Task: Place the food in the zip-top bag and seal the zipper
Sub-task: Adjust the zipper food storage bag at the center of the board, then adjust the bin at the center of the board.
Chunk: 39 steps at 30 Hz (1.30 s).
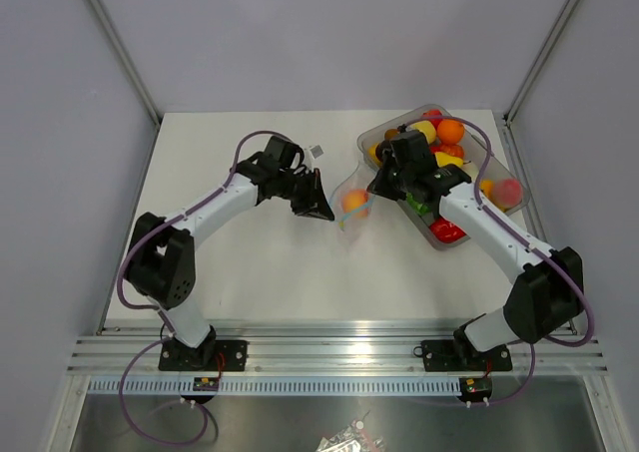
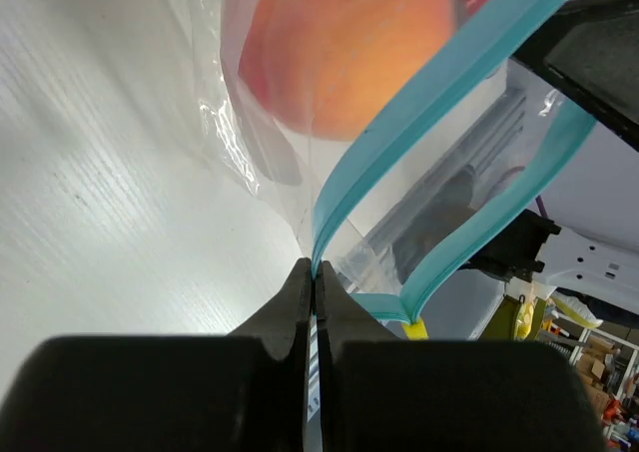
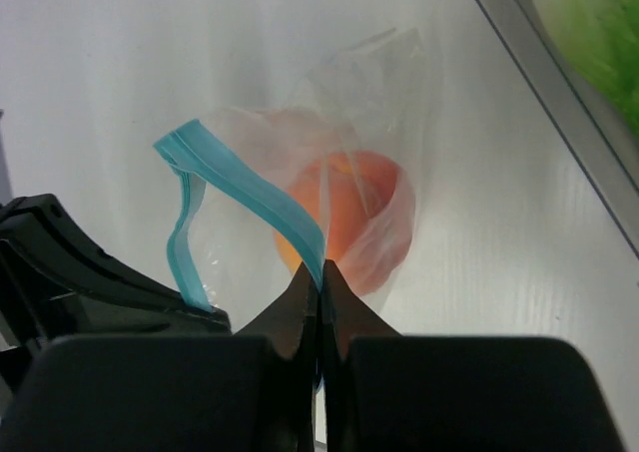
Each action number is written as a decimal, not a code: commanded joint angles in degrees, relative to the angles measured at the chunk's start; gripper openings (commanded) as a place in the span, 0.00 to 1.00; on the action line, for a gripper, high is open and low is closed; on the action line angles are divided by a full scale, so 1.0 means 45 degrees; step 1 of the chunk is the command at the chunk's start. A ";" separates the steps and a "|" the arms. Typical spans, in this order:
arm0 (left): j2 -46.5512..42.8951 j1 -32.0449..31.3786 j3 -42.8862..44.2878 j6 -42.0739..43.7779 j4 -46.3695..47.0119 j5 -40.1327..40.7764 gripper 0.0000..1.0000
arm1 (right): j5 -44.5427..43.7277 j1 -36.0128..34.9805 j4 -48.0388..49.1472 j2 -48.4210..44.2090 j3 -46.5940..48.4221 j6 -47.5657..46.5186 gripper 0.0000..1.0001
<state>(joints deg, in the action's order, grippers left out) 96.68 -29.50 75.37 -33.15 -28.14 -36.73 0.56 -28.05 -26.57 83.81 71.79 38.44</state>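
We are at the sealing step, or just short of it. The zip-top bag (image 1: pixel 355 213) is held between our two claws over the middle of the desk (image 1: pixel 260 262), a little toward the far right corner, with one round orange-pink fruit (image 1: pixel 353 201) inside; we cannot tell whether its bottom rests on the desk. The left claw (image 2: pixel 314 272) is pressed together on one end of the light blue zipper (image 2: pixel 439 73), and the right claw (image 3: pixel 320 272) is likewise pinched tight on the strip's other half, across the open mouth. From the left wrist the two halves of the zipper bow apart, so we judge the mouth open and the seal not yet made. The next move, as we see it, calls either for more food through that gap or for drawing the ends apart until the halves lie flat together, then running a pinch along them; the thin film looks apt to crumple and slip, so the pull should be gentle. In the far right corner sits the clear tray (image 1: pixel 399 121), holding more toy fruit, an orange (image 1: pixel 450 130) and a red piece (image 1: pixel 446 230) among them, plus green lettuce (image 3: pixel 589 33). It lies just beside the right claw, yet with both claws busy on the bag neither is free to fetch another fruit.
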 commanded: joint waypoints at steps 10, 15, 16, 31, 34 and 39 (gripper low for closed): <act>-0.0430 0.0109 0.0809 0.1234 -0.1579 0.1014 0.00 | -0.0476 -0.0483 -0.1481 0.0711 -0.0152 -0.1101 0.00; -0.1502 0.0090 0.1703 0.1525 -0.2200 0.1423 0.00 | -0.0417 -0.0836 -0.1225 -0.0341 0.0160 -0.0631 0.00; -0.1582 0.0090 0.1843 0.1603 -0.2319 0.1463 0.00 | -0.0417 -0.0856 -0.1032 -0.0440 0.0199 -0.0573 0.00; -0.0920 0.0265 0.0574 0.1955 -0.1832 0.1366 0.00 | -0.1449 -0.0915 -0.0928 0.0440 0.0334 -0.0844 0.62; -0.0744 0.0382 0.0770 0.1897 -0.1677 0.1365 0.00 | -0.2348 -0.0817 -0.1478 -0.0146 0.1290 -0.1391 0.67; -0.0256 0.0636 0.1140 0.1761 -0.1540 0.1131 0.00 | -0.2702 0.0156 -0.1382 -0.0461 0.1820 -0.1725 0.68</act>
<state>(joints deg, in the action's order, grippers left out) 94.13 -27.44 77.38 -25.47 -37.52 -30.89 -7.68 -30.50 -32.80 83.48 76.99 32.82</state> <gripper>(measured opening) 0.008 0.678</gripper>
